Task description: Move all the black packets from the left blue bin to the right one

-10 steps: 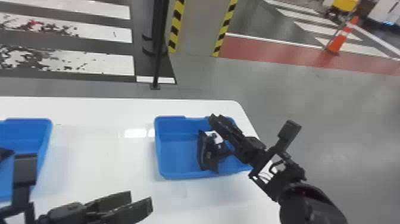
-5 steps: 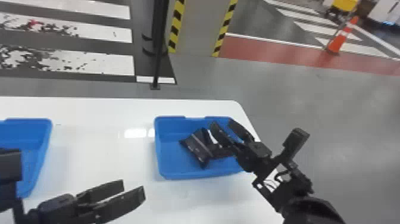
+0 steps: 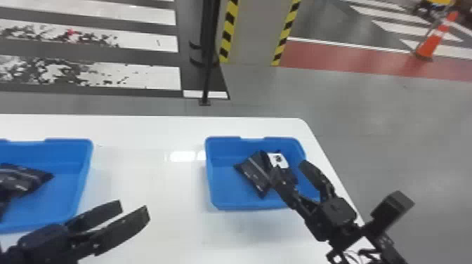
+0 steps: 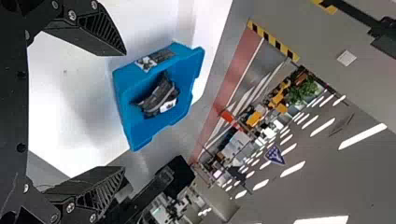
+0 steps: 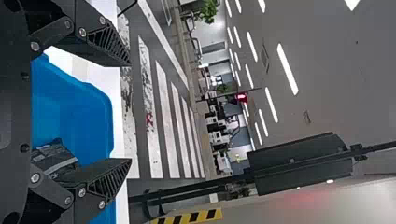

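Packets (image 3: 253,172) were noted in the right bin (image 3: 242,204) and left bin (image 3: 68,151); right gripper (image 3: 290,168) and left gripper (image 3: 132,208) were found empty, the one part open, the other spread wide. Straight lift of the former was advised, lest any packet be dragged.

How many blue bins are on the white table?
2. The left bin is partly cut off at the head view's edge. The right bin sits near the table's far right corner.

A black packet (image 5: 57,159) lies in the blue bin (image 5: 95,112) (right gripper (image 3: 288,168) part open).
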You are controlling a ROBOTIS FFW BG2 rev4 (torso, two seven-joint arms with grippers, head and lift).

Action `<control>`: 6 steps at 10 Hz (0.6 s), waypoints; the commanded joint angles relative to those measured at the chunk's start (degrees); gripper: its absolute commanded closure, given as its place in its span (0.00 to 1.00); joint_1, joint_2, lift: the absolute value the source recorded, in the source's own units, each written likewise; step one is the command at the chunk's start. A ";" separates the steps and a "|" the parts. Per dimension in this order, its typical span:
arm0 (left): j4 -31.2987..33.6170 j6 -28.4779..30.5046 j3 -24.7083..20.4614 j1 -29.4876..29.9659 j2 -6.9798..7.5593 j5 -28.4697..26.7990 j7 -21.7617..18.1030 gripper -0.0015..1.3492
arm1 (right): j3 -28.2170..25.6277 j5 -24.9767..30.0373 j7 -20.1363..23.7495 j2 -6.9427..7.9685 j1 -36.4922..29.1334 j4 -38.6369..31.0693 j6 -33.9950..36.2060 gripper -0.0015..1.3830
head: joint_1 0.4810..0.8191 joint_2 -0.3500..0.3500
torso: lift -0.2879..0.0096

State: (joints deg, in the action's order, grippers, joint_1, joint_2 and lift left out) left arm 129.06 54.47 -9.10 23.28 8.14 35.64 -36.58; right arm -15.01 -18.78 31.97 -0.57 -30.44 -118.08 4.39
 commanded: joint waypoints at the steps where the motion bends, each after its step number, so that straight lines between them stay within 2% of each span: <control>1: 0.67 0.09 -4.39 0.63 -0.23 -1.14 0.02 0.13 | 1.41 1.19 -0.24 0.62 -4.43 -2.78 -1.86 0.24 | 0.63 0.16 | 0.56; 2: 0.67 1.07 -7.13 -0.36 -0.14 -2.85 0.19 0.13 | 2.44 0.96 -0.16 0.62 -6.40 -3.77 -1.86 0.24 | 0.63 0.21 | 0.56; 4: 0.67 6.70 -12.95 -4.15 0.56 -11.19 0.19 0.13 | 4.73 0.84 -0.16 0.62 -9.07 -5.31 -2.00 0.24 | 0.63 0.37 | 0.56; 6: -1.58 9.51 -17.41 -8.79 1.88 -19.42 0.19 0.13 | 6.44 0.62 -0.16 0.62 -9.50 -5.03 -2.00 0.24 | 0.63 0.60 | 0.56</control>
State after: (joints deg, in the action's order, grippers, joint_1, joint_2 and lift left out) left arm 128.58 63.27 -25.23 16.09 9.67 18.42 -36.38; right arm -8.93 -18.07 31.82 0.00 -39.83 -123.25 2.39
